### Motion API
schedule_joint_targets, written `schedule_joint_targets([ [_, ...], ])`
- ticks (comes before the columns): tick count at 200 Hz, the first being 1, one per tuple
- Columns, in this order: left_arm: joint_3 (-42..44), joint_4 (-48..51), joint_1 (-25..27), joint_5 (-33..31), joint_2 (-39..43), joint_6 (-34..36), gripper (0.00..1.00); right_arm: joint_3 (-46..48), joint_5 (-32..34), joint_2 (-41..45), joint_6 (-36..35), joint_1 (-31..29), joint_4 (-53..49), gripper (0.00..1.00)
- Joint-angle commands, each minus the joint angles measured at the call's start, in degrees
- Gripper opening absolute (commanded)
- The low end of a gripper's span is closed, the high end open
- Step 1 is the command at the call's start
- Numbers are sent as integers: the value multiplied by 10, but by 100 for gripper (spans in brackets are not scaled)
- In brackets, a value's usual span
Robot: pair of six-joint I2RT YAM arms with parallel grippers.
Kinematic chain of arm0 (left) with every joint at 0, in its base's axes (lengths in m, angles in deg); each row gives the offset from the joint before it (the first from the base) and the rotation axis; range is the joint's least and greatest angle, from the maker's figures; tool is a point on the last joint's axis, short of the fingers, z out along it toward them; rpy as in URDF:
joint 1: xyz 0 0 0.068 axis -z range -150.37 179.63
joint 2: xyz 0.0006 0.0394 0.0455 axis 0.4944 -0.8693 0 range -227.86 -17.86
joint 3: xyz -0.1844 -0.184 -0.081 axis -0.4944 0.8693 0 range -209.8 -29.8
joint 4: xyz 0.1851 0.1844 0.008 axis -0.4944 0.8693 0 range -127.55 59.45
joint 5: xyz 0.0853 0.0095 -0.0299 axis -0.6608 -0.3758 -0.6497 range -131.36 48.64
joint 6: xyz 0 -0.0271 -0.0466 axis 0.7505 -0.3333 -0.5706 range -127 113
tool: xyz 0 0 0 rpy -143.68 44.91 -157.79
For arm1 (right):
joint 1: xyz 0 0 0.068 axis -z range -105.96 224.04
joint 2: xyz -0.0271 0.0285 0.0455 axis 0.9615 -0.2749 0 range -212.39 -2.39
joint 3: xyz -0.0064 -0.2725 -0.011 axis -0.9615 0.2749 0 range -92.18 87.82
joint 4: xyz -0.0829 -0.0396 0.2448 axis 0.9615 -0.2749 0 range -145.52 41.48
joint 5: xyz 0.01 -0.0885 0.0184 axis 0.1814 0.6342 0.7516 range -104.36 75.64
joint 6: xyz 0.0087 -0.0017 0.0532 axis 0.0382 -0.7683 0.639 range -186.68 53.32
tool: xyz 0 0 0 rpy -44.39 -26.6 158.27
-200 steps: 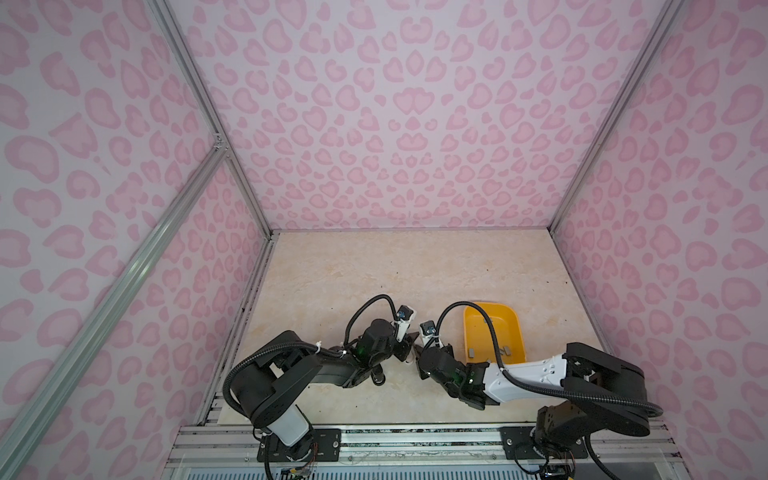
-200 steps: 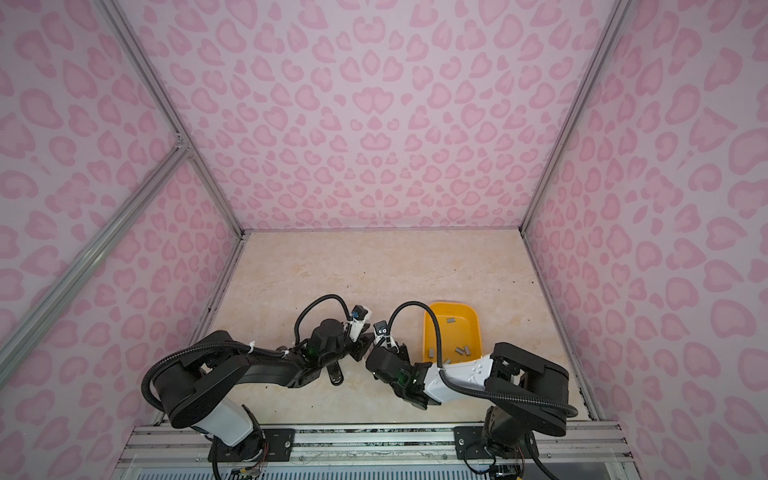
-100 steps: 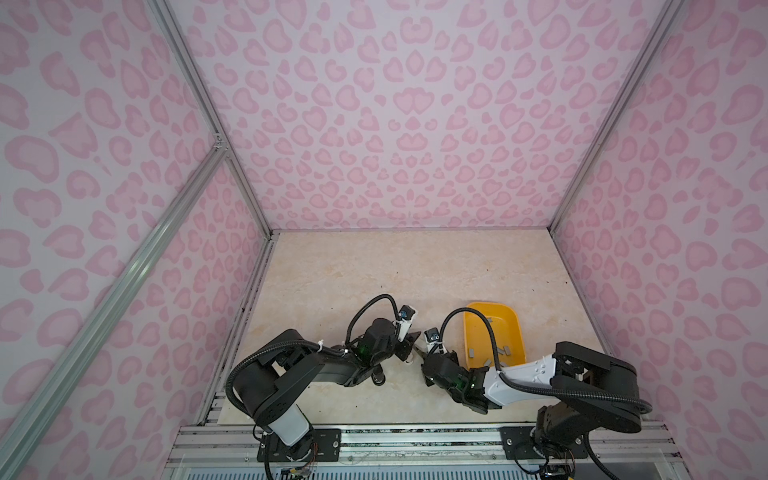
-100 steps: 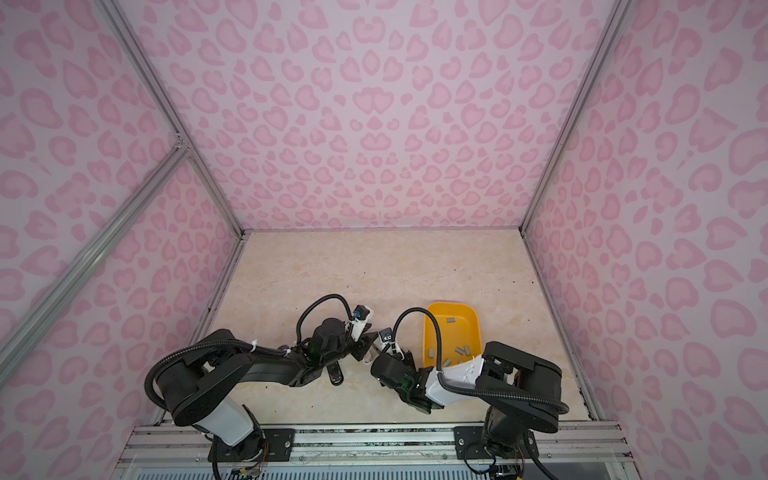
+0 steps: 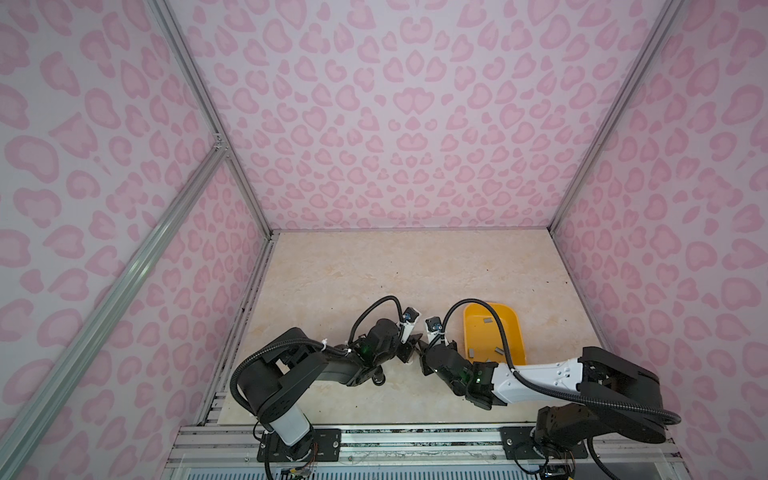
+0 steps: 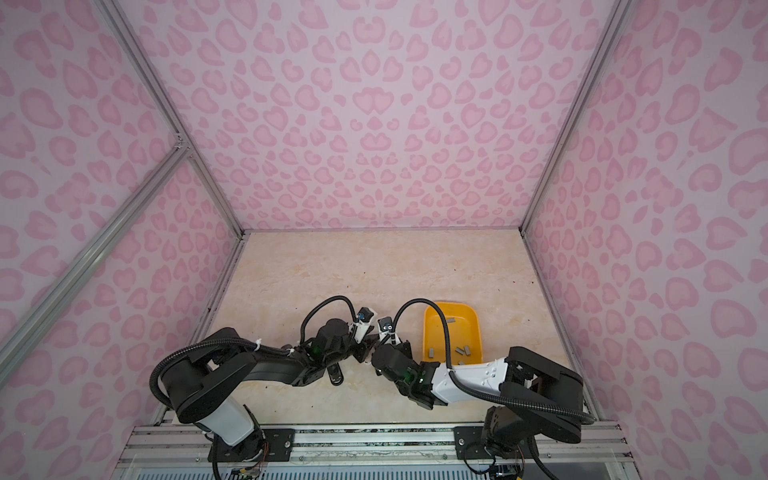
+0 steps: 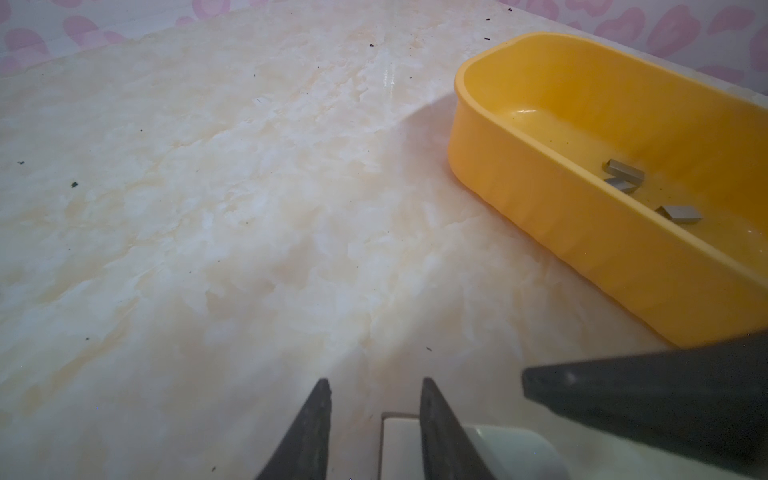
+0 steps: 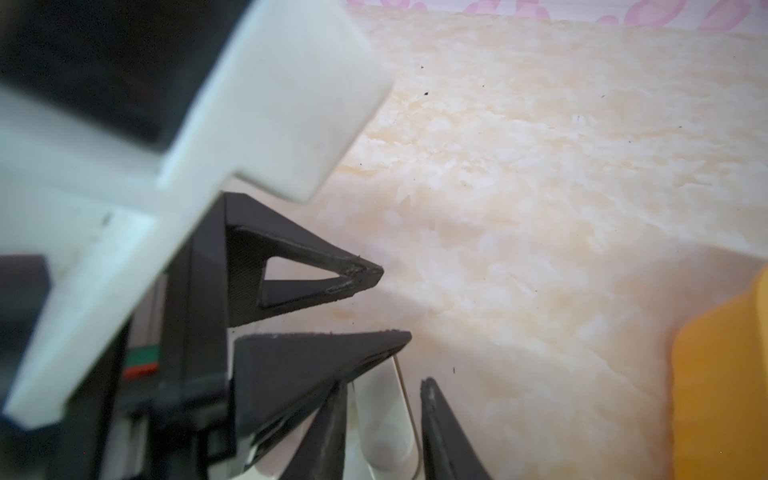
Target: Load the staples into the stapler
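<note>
Pale bench (image 5: 374,270) mostly bare; yellow tray (image 5: 478,336) sits nr its R edge, toward the front. Both arms reach to mid-bench nr the front edge, same spot as a sec ago. R arm has only shuffled slightly, so prob. still at the hold/open-the-stapler stage, loading not begun. L gripper (image 7: 375,380): jaws a little apart, white stapler (image 7: 399,444) partly between them, but can't tell if it's pinched, since contact is cut off by frame edge. R gripper's jaws still apart, stapler between them, thin metal wire (image 8: 407,395) beside one finger. Staples (image 7: 679,214): a few lie loose in the tray, none seen in either gripper. Stapler hidden under the grippers in both top views; dark oblong (image 6: 334,376) under L arm unclear.
</note>
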State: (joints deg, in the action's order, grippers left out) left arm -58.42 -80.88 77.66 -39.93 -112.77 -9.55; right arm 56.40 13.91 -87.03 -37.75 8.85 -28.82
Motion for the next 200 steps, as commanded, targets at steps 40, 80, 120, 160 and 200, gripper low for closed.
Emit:
schedule_joint_targets([
  [40, 1, -10, 1, 3, -4, 5, 32, 18, -11, -39, 15, -2, 22, 23],
  [80, 4, -12, 5, 8, 0, 7, 31, 30, -10, -64, 25, -2, 37, 22],
  [120, 1, -11, 9, 8, -5, 10, 30, 36, -10, -80, 33, -4, 49, 21],
  [160, 0, -12, 11, 10, -6, 10, 30, 54, -2, -92, 44, -10, 68, 20],
  [200, -2, -12, 11, 10, -5, 8, 30, 60, 3, -102, 51, -14, 79, 20],
])
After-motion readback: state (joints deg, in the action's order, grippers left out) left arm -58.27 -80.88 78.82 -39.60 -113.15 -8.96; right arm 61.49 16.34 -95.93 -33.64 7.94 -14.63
